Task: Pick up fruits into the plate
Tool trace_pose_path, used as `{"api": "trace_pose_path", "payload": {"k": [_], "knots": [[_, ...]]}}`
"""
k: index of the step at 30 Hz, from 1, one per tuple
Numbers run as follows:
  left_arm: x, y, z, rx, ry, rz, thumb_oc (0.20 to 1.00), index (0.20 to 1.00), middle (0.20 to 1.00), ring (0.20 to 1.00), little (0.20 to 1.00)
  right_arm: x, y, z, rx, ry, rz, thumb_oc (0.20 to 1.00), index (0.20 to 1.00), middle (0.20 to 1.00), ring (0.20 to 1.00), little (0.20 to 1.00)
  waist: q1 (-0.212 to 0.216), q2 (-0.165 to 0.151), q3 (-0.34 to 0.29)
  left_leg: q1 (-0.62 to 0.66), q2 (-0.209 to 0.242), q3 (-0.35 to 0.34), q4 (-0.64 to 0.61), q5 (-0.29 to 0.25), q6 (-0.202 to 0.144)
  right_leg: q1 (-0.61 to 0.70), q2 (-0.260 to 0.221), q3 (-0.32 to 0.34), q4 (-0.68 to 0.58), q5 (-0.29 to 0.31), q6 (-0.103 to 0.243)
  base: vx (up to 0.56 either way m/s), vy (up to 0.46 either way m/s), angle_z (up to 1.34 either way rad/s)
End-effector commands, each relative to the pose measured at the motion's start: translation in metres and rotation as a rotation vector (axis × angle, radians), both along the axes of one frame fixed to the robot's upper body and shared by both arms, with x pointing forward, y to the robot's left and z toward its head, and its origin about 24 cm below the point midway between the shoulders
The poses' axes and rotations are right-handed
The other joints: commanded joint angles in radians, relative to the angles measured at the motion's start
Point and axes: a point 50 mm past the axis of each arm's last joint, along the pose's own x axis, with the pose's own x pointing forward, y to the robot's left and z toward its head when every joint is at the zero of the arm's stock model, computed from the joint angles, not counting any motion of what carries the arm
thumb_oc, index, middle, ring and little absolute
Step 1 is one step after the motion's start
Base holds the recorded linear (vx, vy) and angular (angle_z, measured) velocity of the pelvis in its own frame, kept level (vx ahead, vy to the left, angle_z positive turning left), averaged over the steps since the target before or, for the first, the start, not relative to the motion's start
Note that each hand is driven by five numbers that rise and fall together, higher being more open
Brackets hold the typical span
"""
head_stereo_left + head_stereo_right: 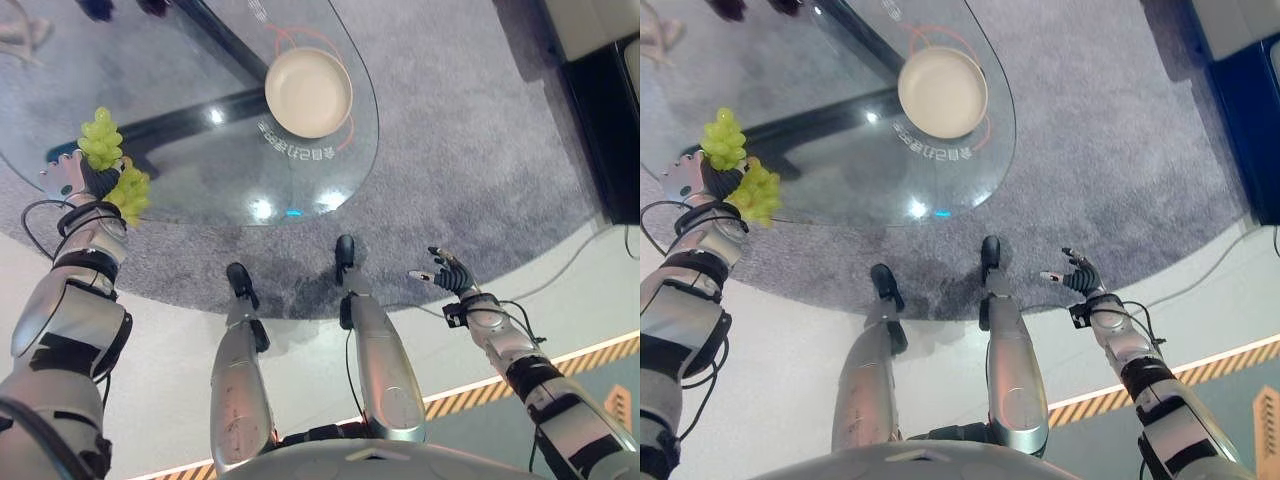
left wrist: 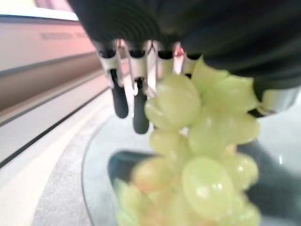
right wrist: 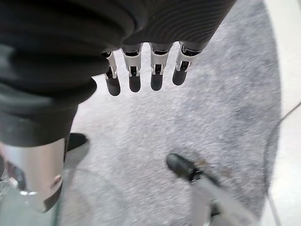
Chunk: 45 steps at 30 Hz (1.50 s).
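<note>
The left hand, at the frame's left edge, had its fingers curled round the grapes. The plate sat upper centre. Loose grapes might drop in transit. The right hand hung slack, holding nothing.

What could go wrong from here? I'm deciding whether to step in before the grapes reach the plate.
The left hand holds the grape bunch by its middle, with grapes hanging loose at both ends, so some could drop off in transit. The plate sits across the glass table, so the carry is long.
</note>
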Motion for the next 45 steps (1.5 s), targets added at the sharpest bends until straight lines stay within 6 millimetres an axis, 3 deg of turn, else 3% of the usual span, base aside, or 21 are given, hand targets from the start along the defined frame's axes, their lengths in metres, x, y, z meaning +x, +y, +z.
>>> {"api": "trace_pose_path", "payload": {"k": [1, 7, 15, 22, 26, 32, 37, 38, 39, 45], "knots": [[-0.018, 0.029, 0.023, -0.018, -0.166, 0.069, 0.2, 0.2, 0.2, 0.2, 0.2, -0.006, -0.005, 0.005, -0.021, -0.033, 0.012, 1.0, 1.0, 1.0, 1.0, 1.0, -0.004, 0.038, -0.034, -0.008, -0.08, -0.054, 0.053, -0.115, -0.007, 0.052, 0.03, -0.003, 0.079, -0.17, 0.019, 0.02, -0.031, 0.09], [-0.033, 0.024, 0.001, -0.071, -0.244, -0.002, 0.2, 0.2, 0.2, 0.2, 0.2, -0.019, -0.006, 0.001, 0.012, -0.017, 0.029, 1.0, 1.0, 1.0, 1.0, 1.0, 0.022, 0.049, -0.12, 0.134, -0.075, -0.055, -0.016, -0.122, -0.007, 0.213, 0.007, -0.024, 0.008, -0.171, 0.033, 0.09, -0.03, 0.04], [-0.042, -0.006, -0.021, -0.193, -0.28, -0.173, 0.2, 0.2, 0.2, 0.2, 0.2, -0.029, -0.002, 0.004, 0.106, 0.029, 0.1, 1.0, 1.0, 1.0, 1.0, 1.0, 0.058, 0.072, -0.242, 0.261, -0.076, -0.076, -0.056, -0.142, -0.004, 0.36, -0.008, -0.072, -0.042, -0.178, 0.041, 0.14, -0.036, 0.11], [-0.045, -0.055, -0.016, -0.261, -0.307, -0.482, 0.2, 0.2, 0.2, 0.2, 0.2, -0.018, 0.013, 0.031, 0.151, 0.007, 0.283, 1.0, 1.0, 1.0, 1.0, 1.0, 0.096, 0.085, -0.332, 0.364, -0.05, -0.069, -0.109, -0.135, -0.015, 0.476, -0.029, -0.128, -0.098, -0.161, 0.059, 0.1, -0.032, 0.04], [-0.046, -0.08, -0.013, -0.339, -0.354, -0.596, 0.2, 0.2, 0.2, 0.2, 0.2, 0.0, 0.028, 0.054, 0.14, -0.051, 0.384, 1.0, 1.0, 1.0, 1.0, 1.0, 0.119, 0.081, -0.361, 0.401, -0.045, -0.071, -0.114, -0.142, -0.015, 0.519, -0.031, -0.14, -0.113, -0.161, 0.059, 0.07, -0.018, 0.05], [-0.048, -0.096, -0.018, -0.375, -0.308, -0.654, 0.2, 0.2, 0.2, 0.2, 0.2, 0.016, 0.056, 0.074, 0.164, -0.1, 0.451, 1.0, 1.0, 1.0, 1.0, 1.0, 0.141, 0.074, -0.389, 0.452, -0.035, -0.07, -0.12, -0.158, -0.012, 0.57, -0.027, -0.141, -0.118, -0.175, 0.057, 0.1, -0.016, 0.01], [-0.052, -0.093, -0.029, -0.39, -0.255, -0.619, 0.2, 0.2, 0.2, 0.2, 0.2, 0.011, 0.058, 0.067, 0.176, -0.064, 0.43, 1.0, 1.0, 1.0, 1.0, 1.0, 0.141, 0.075, -0.398, 0.472, -0.031, -0.067, -0.13, -0.16, -0.01, 0.588, -0.026, -0.14, -0.127, -0.176, 0.06, 0.08, 0.004, 0.03], [-0.053, -0.092, -0.031, -0.389, -0.246, -0.616, 0.382, 0.382, 0.382, 0.382, 0.382, 0.009, 0.057, 0.065, 0.183, -0.055, 0.423, 1.0, 1.0, 1.0, 1.0, 1.0, 0.141, 0.075, -0.397, 0.473, -0.031, -0.066, -0.129, -0.161, -0.01, 0.589, -0.026, -0.141, -0.127, -0.176, 0.06, 0.08, 0.004, -0.01], [-0.055, -0.089, -0.034, -0.4, -0.223, -0.601, 1.0, 1.0, 1.0, 1.0, 1.0, 0.006, 0.055, 0.058, 0.19, -0.026, 0.404, 1.0, 1.0, 1.0, 1.0, 1.0, 0.141, 0.075, -0.396, 0.474, -0.031, -0.064, -0.127, -0.163, -0.009, 0.589, -0.025, -0.14, -0.125, -0.178, 0.061, 0.07, 0.006, -0.04], [-0.059, -0.086, -0.051, -0.37, -0.154, -0.561, 1.0, 1.0, 1.0, 1.0, 1.0, -0.009, 0.043, 0.029, 0.169, 0.091, 0.339, 1.0, 1.0, 1.0, 1.0, 1.0, 0.127, 0.083, -0.361, 0.451, -0.035, -0.062, -0.116, -0.163, -0.002, 0.56, -0.021, -0.125, -0.112, -0.183, 0.058, 0.0, 0.026, -0.01]]}}
